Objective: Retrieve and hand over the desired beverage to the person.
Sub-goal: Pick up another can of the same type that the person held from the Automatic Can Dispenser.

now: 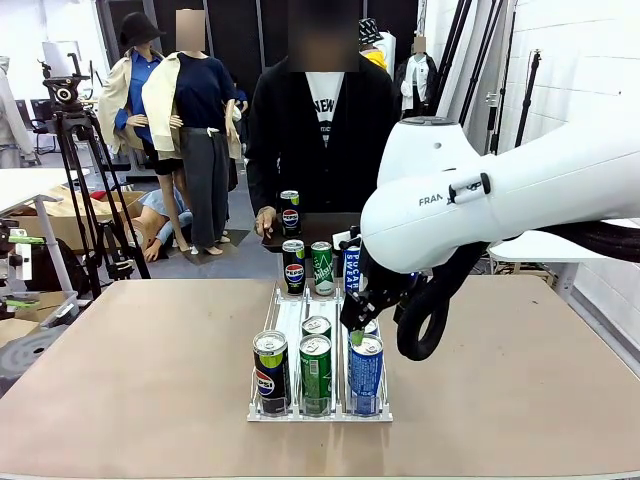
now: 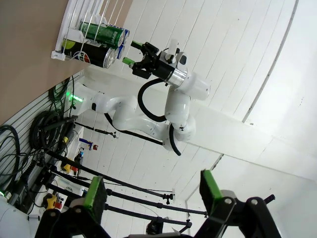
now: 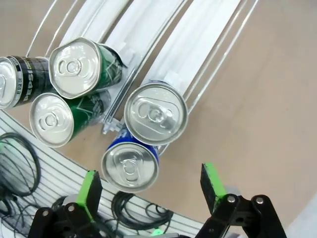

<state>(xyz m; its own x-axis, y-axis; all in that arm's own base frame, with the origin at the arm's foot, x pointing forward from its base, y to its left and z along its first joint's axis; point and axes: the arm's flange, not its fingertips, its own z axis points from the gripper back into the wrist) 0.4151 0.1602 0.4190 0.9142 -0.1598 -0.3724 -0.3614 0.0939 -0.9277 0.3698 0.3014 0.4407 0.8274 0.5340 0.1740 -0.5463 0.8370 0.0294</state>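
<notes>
The person (image 1: 320, 130) stands at the surface's far edge, one hand (image 1: 266, 220) beside a black can (image 1: 290, 212). In the white rack (image 1: 290, 315) nearer the near edge, every can stands upright, long axis vertical, tab up. The right end effector (image 1: 357, 326) hangs wide and empty just above the blue can (image 1: 365, 372) at the near end of the rack's right lane, next to a green can (image 1: 315, 372). The left end effector (image 2: 151, 191) is wide too, holding nothing.

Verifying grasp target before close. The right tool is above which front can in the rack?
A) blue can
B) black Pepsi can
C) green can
A: the open right tool hangs just above the front blue can in the right lane of the rack.
</notes>
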